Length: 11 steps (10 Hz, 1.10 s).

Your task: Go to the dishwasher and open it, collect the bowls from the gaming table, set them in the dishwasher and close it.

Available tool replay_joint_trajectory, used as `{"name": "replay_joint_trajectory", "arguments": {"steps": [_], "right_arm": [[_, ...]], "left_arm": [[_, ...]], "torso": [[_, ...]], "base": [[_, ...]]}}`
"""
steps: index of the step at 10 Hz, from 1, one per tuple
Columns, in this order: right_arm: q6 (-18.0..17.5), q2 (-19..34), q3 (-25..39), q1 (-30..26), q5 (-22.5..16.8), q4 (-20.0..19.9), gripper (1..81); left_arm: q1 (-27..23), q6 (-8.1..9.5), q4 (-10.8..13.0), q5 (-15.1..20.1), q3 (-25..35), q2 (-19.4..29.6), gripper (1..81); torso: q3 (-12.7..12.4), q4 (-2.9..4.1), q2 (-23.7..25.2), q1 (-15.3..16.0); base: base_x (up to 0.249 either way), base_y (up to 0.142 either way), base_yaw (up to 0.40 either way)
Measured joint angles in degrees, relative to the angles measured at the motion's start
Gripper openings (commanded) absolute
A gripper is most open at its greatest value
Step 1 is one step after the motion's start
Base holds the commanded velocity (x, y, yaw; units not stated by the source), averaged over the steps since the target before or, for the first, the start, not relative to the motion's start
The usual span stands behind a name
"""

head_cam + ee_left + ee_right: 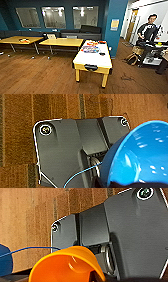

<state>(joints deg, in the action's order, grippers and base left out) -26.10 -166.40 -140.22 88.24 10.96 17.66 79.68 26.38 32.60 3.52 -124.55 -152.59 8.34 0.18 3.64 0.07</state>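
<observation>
We can read no words or numbers anywhere. The gaming table [93, 57], right of centre in the head view, carries a colourful graphic on its white top, but its lettering is too blurred to make out. A yellowish notice [114, 24] on the teal pillar, upper right, is equally unreadable to us.
</observation>
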Motion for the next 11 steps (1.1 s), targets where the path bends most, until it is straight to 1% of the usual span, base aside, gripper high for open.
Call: {"name": "replay_joint_trajectory", "arguments": {"steps": [1,2,3,4,6,7,8,9,11], "right_arm": [[0.00,-0.13,-0.09,-0.09,0.12,0.13,1.0],[0.02,-0.20,-0.16,0.88,-0.07,0.20,1.0],[0.02,-0.05,-0.20,1.58,-0.49,0.30,1.0],[0.02,-0.02,-0.20,1.23,-0.41,0.30,1.0],[0.02,0.00,-0.20,0.16,0.01,0.33,1.0],[0.02,0.00,-0.22,0.13,0.04,0.33,1.0],[0.02,-0.06,-0.22,0.63,0.01,0.35,1.0],[0.02,-0.16,-0.22,0.99,-0.13,0.39,1.0],[0.02,-0.16,-0.24,0.79,-0.05,0.39,1.0]], "left_arm": [[-0.16,-0.01,0.00,-0.15,-0.01,-0.04,1.0],[1.05,0.00,0.00,0.02,-0.01,-0.02,1.0],[1.52,-0.01,0.00,0.69,-0.01,-0.13,1.0],[0.74,-0.01,0.01,0.46,-0.04,-0.11,1.0],[0.41,-0.01,0.01,-0.13,-0.26,-0.28,1.0],[1.38,-0.01,0.01,0.13,-0.72,-0.55,1.0],[1.08,-0.01,0.01,0.59,-1.17,-0.74,1.0],[0.30,-0.01,0.01,0.22,-1.79,-0.85,1.0],[0.37,-0.01,-0.02,0.02,-3.43,-1.99,1.0]], "torso": [[0.00,0.00,0.00,0.00],[-0.05,0.00,0.06,-0.15],[-0.05,0.00,0.06,-0.10],[-0.02,0.00,0.04,-0.08],[-0.05,0.00,0.04,-0.07],[-0.02,0.00,0.04,-0.07],[-0.02,0.00,0.04,-0.07],[-0.02,0.00,0.04,-0.07],[-0.02,0.00,0.04,-0.07]], "base": [[0.000,0.000,-0.092],[0.000,0.000,-0.225],[0.000,0.000,-0.325],[0.000,0.000,-0.335],[0.000,0.000,-0.363],[0.000,0.000,-0.389],[0.000,0.000,-0.397],[0.000,0.000,-0.399],[0.000,0.000,-0.399]]}}
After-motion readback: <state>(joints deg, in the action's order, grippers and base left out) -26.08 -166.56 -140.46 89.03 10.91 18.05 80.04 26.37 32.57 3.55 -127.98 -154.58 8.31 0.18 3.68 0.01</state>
